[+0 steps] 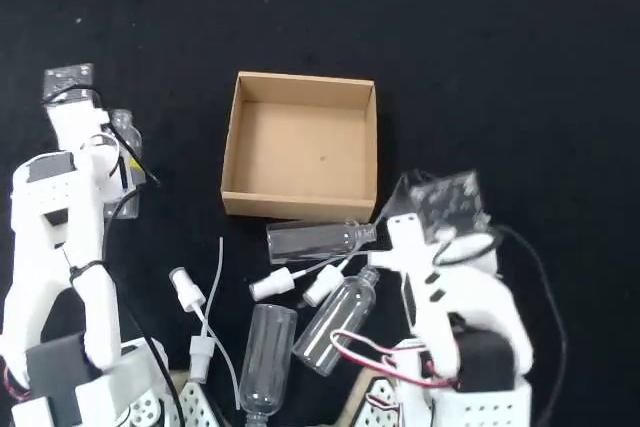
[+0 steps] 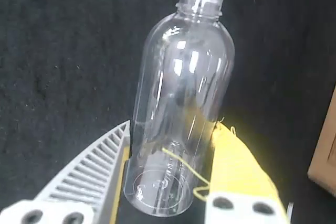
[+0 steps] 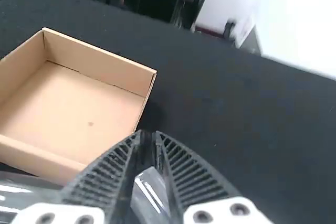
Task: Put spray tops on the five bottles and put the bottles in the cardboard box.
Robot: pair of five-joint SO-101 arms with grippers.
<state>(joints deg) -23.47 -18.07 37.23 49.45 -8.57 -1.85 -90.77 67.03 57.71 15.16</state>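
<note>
While the high view lays out the whole black bench (image 1: 520,77), the left wrist view comes in close on the clear bottle (image 2: 181,93) that the left gripper (image 2: 172,129) holds near its base. One grey ribbed jaw and one yellow jaw press against either side, and the bottle's threaded neck is bare. The right wrist view shows the right gripper (image 3: 144,139) with its jaws shut and empty above a sliver of clear plastic. From the high view this is the neck of a second bottle (image 1: 315,240), which lies on its side just in front of the cardboard box (image 1: 232,142). The box sits open-topped at mid-bench, its brown floor bare apart from a small dark spot; the held bottle is off to its left. Nearer the arms' bases a third bottle (image 1: 338,322) and a fourth bottle (image 1: 265,352) lie on their sides. White spray tops (image 1: 273,284) with thin tubes lie loose between and beside them.
</note>
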